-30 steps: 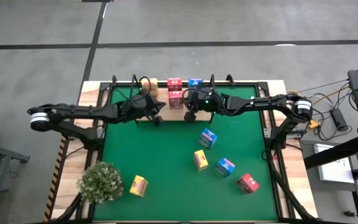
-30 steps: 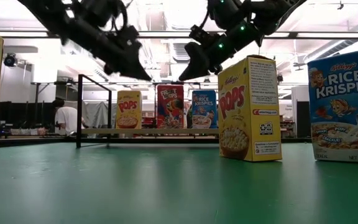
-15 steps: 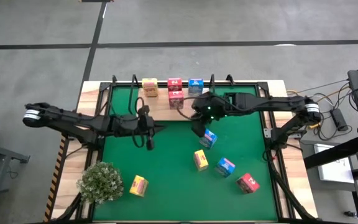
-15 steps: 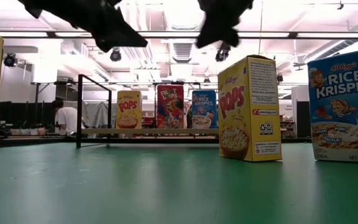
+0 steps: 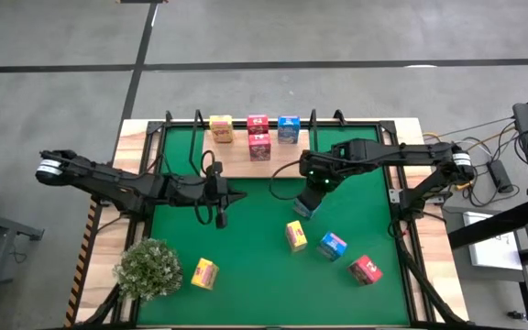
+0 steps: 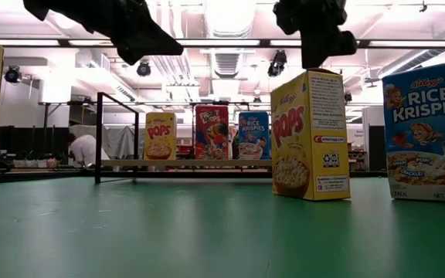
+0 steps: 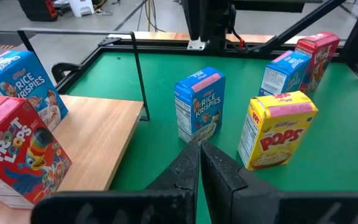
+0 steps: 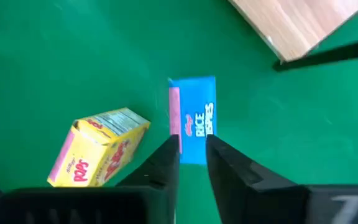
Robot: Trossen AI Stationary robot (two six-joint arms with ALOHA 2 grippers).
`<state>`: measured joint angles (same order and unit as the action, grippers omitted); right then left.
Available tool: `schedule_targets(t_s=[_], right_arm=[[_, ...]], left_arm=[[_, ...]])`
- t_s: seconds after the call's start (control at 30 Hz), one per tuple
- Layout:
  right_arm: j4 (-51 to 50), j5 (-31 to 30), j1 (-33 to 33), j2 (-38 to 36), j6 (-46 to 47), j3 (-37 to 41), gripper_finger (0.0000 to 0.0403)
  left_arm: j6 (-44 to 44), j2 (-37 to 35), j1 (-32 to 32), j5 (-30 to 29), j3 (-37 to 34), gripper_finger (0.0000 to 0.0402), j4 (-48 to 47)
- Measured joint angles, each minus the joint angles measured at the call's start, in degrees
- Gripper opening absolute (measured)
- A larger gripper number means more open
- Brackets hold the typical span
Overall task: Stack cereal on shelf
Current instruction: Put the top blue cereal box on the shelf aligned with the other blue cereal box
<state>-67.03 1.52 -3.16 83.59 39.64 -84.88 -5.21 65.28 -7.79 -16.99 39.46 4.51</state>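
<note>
Green mat (image 5: 246,238) covers the table; the shelf (image 5: 255,151), a light wooden board with black wire ends, lies along the far edge. Four cereal cartons are on it already: yellow (image 5: 220,128), pink-red (image 5: 258,124), blue (image 5: 289,128), and a second pink-red one (image 5: 259,145) in front of the first.

Loose on the mat are five more. A blue carton (image 5: 302,205) stands near the middle, a yellow one (image 5: 296,236) just beside it, another blue (image 5: 333,246) and a pink-red (image 5: 366,269) further toward the near right, and a lone yellow (image 5: 204,273) by the plant (image 5: 148,268).

Right gripper (image 8: 192,149) hangs directly above the middle blue carton — the wrist view looks straight down on its top, with the fingers (image 8: 166,160) slightly apart and framing it, not touching. Nothing is held.

Left gripper (image 7: 199,163) hovers over the mat left of centre, fingers pressed together, empty, apparently waiting.

Step in hand, as I read it: reaching for the fifth carton. The gap between the right fingers looks narrower than the box — so the next move likely calls for spreading them wider, descending squarely over the carton without knocking the yellow neighbour, then closing and carrying it to the shelf.
</note>
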Motion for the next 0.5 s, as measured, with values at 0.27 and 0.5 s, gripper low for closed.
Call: schedule_targets(t_s=[0.27,0.5], right_arm=[[0.5,-3.1,0.7,0.0,1.1,3.3,0.0194],[5.6,-3.3,1.7,0.0,-0.2,6.0,0.0276]], left_arm=[[0.2,0.1,0.0,0.0,0.0,0.0000,0.2],[0.4,0.1,0.0,0.0,0.0,0.0000,0.2]])
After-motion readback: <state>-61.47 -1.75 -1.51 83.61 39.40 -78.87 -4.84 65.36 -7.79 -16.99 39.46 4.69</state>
